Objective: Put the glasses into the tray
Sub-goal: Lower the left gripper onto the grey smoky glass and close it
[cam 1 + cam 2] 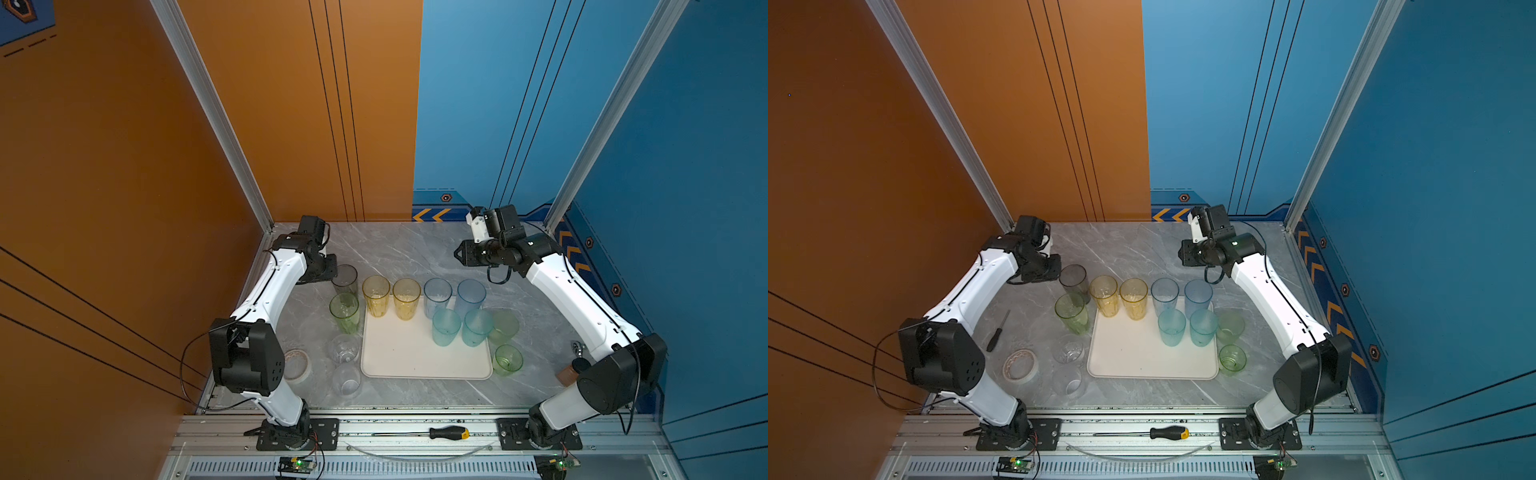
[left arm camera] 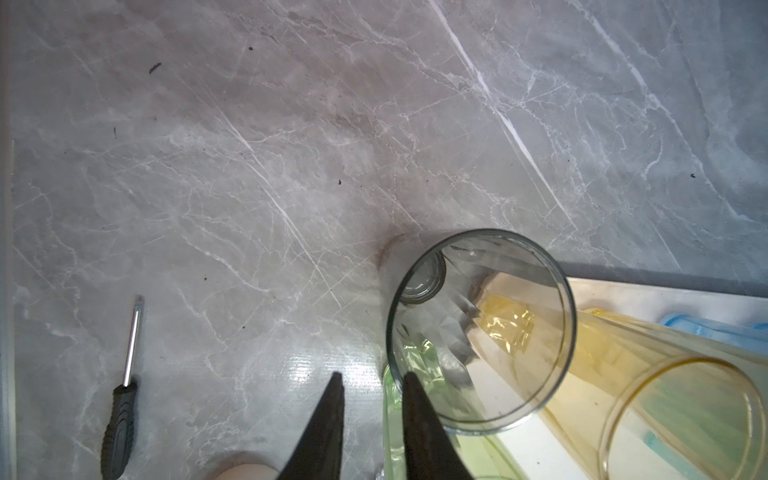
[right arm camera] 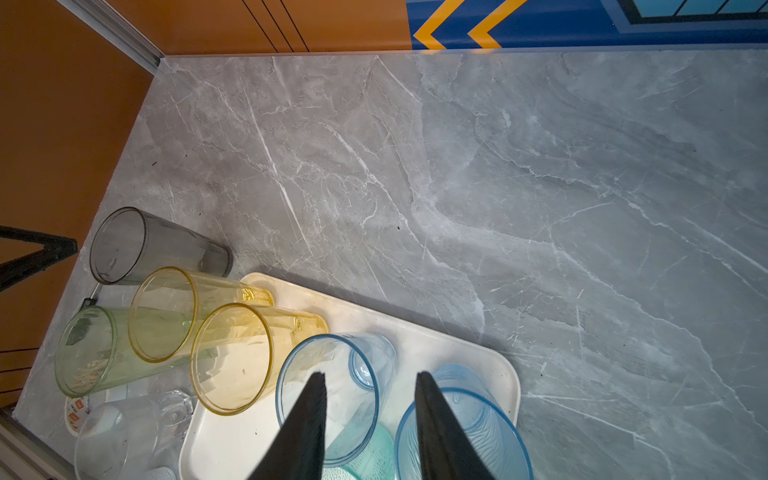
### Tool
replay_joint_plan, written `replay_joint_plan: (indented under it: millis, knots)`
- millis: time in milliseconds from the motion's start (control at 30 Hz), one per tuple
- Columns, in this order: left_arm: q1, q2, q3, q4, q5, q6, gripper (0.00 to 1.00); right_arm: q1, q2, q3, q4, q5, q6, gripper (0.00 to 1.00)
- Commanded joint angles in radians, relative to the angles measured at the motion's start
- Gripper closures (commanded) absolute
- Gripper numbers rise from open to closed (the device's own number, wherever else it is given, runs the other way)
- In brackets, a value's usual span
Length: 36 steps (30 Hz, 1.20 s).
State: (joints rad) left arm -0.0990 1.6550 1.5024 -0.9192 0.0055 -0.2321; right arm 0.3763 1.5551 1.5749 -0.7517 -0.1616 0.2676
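A grey marble table (image 1: 395, 249) boxed in by orange and blue walls (image 1: 291, 124) carries a cream-white tray (image 1: 399, 361) with rounded corners and a low rim, lying near the front middle. Six see-through glasses stand upright on it: two yellow glasses (image 1: 376, 296) and two blue glasses (image 1: 437, 296) along its far edge, and two teal glasses (image 1: 446, 328) just in front of the blue. Off the tray to its left stand a smoky grey glass (image 1: 345, 279), a tall green glass (image 1: 344, 312) and two clear glasses (image 1: 344, 348). Two short green glasses (image 1: 508, 359) stand just beside its right rim. The left gripper (image 2: 372, 374) hangs at the grey glass's rim, jaws parted a little and clamping nothing; whether a finger touches the rim cannot be told. The right gripper (image 3: 370, 374) is raised over the far side of the table near the blue glasses, jaws apart and empty.
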Motion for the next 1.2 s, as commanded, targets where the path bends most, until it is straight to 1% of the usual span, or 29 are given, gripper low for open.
replay_joint_plan:
  millis: [0, 367, 733, 967, 1167]
  knots:
    - [-0.001, 0.027, 0.040, 0.011, 0.021, 0.010, 0.74, -0.007, -0.007, -0.003, 0.008, -0.014, 0.013, 0.65]
    - [-0.010, 0.096, 0.071, 0.011, 0.020, 0.020, 0.76, -0.023, -0.003, -0.006, 0.008, -0.016, 0.015, 0.65]
    - [-0.027, 0.135, 0.080, 0.009, 0.005, 0.032, 0.79, -0.026, 0.000, -0.011, 0.007, -0.016, 0.016, 0.65]
    - [-0.033, 0.149, 0.086, 0.008, 0.005, 0.040, 0.82, -0.030, -0.001, -0.018, 0.007, -0.018, 0.016, 0.65]
    - [-0.034, 0.152, 0.087, 0.001, -0.001, 0.046, 0.87, -0.032, -0.010, -0.032, 0.009, -0.016, 0.015, 0.65]
